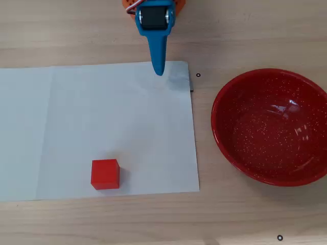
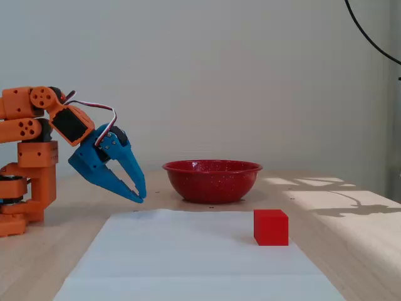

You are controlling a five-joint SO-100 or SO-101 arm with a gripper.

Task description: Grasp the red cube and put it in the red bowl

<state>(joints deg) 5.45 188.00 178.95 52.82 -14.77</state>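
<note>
Cube stock: the red cube [image 1: 105, 174] looks rigid, light and matte, so likely grippy; flat opposite faces are the place to pinch; it sits on white paper [image 1: 76, 127] on the bench [image 1: 255, 35], at seven o'clock from the pincer [image 1: 159, 69] in the overhead view, well apart; pincer fingers together, empty; red bowl [image 1: 225, 132] at four o'clock.
</note>
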